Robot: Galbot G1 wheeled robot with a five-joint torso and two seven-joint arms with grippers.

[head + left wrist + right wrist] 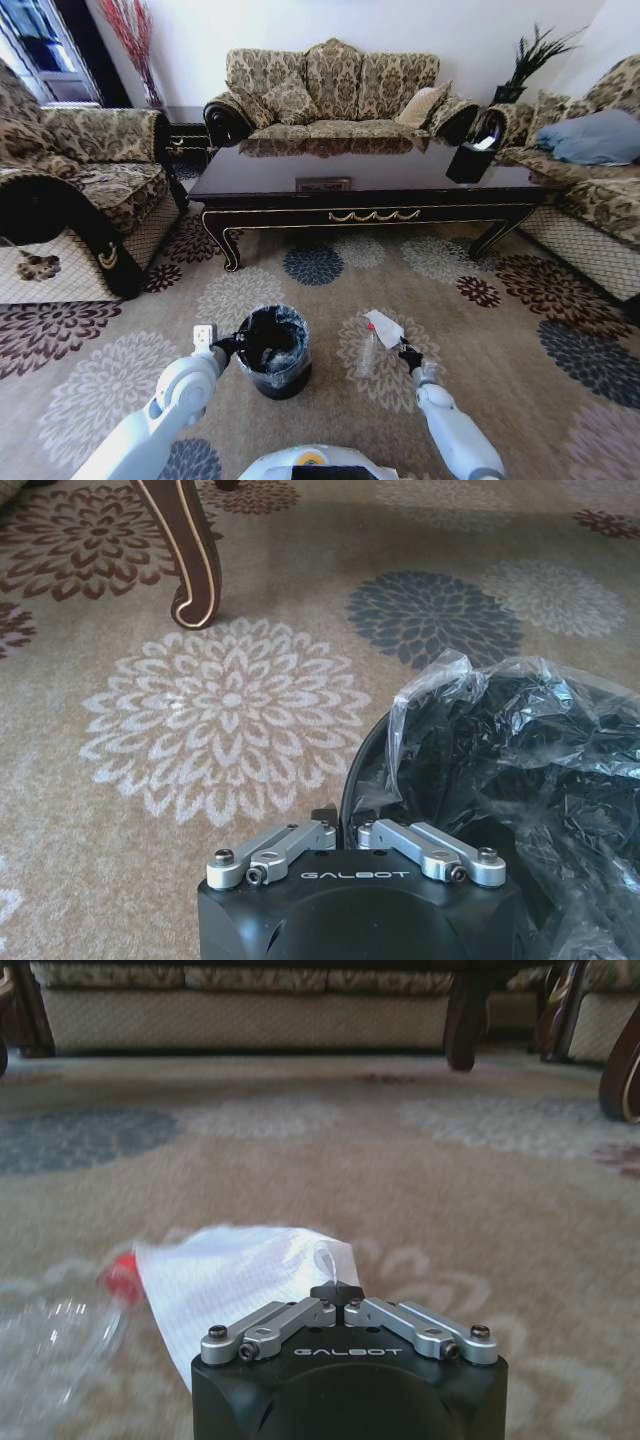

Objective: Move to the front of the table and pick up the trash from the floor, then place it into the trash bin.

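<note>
While left gripper grips bin, right gripper pinches white sheet.

Floor: tan carpet, round flower medallions in brown, navy, cream, grey. Trash bin black, glossy clear liner; white sheet. Table glossy dark brown, gold scroll trim.
</note>
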